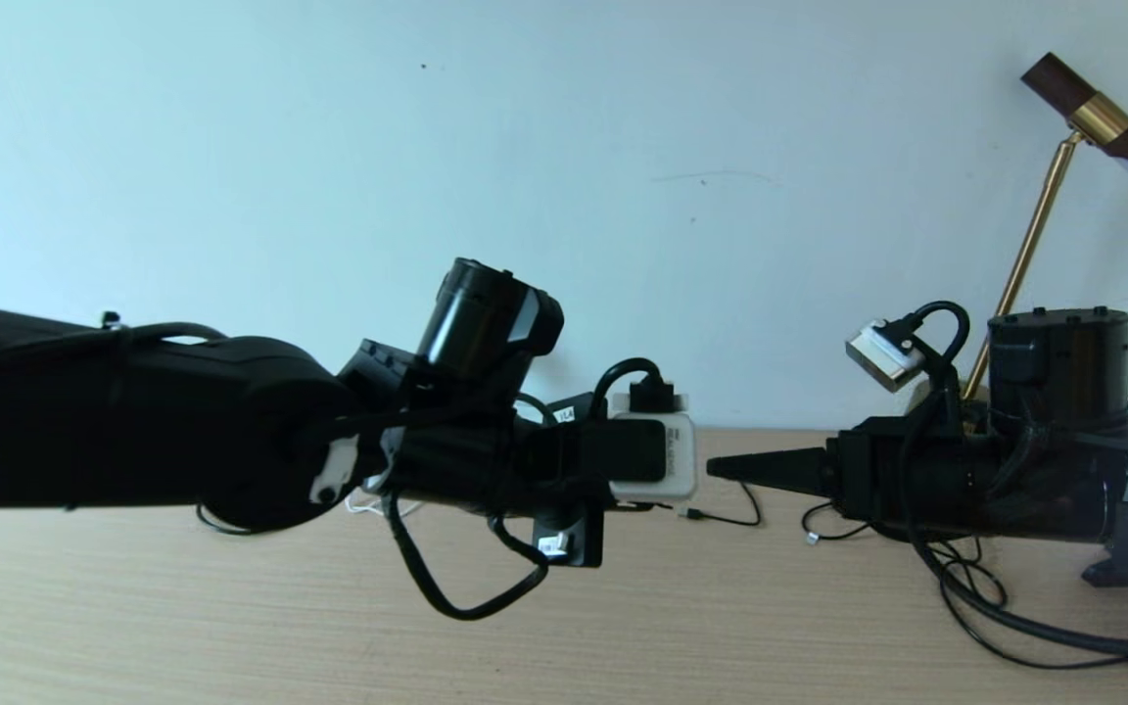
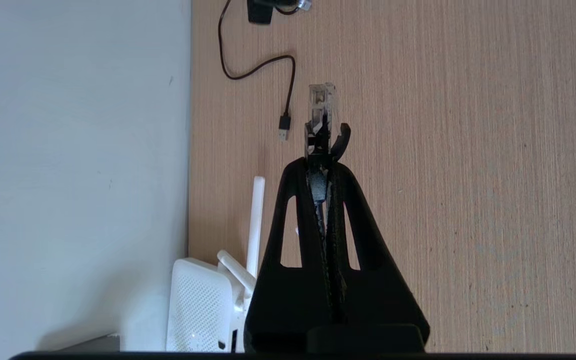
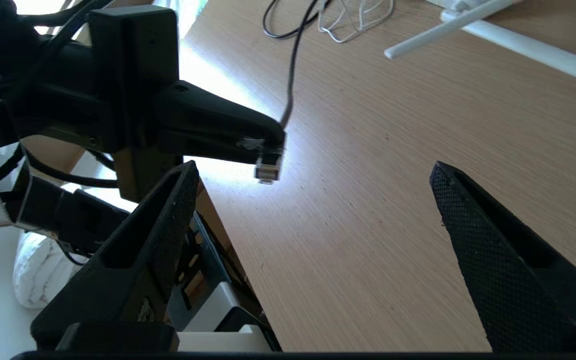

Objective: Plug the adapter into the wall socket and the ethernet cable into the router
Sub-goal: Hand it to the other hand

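Pinching the ethernet cable (image 2: 321, 107) by its light, brittle clip plug, left tool (image 2: 327, 150) is hovering beside the router (image 2: 198, 305); right tool (image 3: 313, 200) is gaping wide, empty.

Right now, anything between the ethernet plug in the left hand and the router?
Nothing visible blocks it. The left hand is shut on the ethernet plug above bare table. The router sits by the wall behind the fingertips, not ahead of the plug. Its ports are not visible.
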Robot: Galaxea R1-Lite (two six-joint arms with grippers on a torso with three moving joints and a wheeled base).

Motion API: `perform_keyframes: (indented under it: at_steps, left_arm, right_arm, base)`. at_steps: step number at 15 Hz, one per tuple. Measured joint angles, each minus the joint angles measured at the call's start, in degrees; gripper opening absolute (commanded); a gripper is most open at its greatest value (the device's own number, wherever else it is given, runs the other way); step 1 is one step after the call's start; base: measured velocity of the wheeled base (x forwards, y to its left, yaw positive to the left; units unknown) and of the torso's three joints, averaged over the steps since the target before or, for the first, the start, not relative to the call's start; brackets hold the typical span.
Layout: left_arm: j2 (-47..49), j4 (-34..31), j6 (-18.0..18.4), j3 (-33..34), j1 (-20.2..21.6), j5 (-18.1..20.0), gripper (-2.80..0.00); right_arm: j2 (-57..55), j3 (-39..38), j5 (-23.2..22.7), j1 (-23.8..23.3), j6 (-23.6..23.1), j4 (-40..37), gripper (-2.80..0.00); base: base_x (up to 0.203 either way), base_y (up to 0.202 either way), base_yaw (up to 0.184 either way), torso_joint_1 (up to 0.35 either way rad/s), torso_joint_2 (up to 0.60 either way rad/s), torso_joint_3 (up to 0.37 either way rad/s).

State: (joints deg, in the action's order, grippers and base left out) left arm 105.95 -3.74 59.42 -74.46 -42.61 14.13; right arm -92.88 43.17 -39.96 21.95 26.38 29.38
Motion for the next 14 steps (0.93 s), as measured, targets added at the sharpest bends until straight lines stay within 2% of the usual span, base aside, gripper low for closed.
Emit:
perform_keyframes:
  at_steps: [7, 10, 14]
  left_arm:
    - [1.59, 0.06, -1.21, -1.19, -1.7, 0.15, -2.8]
    - [1.7, 0.09, -1.27, -1.03, -1.76, 0.2, -2.8]
    - [1.68, 0.06, -1.24, -0.78, -2.2, 0.37, -2.8]
  right_arm:
    - [-1.35, -0.53, -0.22, 1.55, 6.43, 3.61, 0.0]
    - [-1.79, -0.98, -0.37, 2.17, 6.54, 3.87, 0.0]
    - [-2.14, -2.85, -0.37, 2.69, 6.66, 8.03, 0.0]
  base:
    - [0.0, 0.0, 0.0, 0.0, 0.0, 0.0]
    - [0.0, 0.0, 0.0, 0.0, 0.0, 0.0]
    - [0.0, 0.0, 0.0, 0.0, 0.0, 0.0]
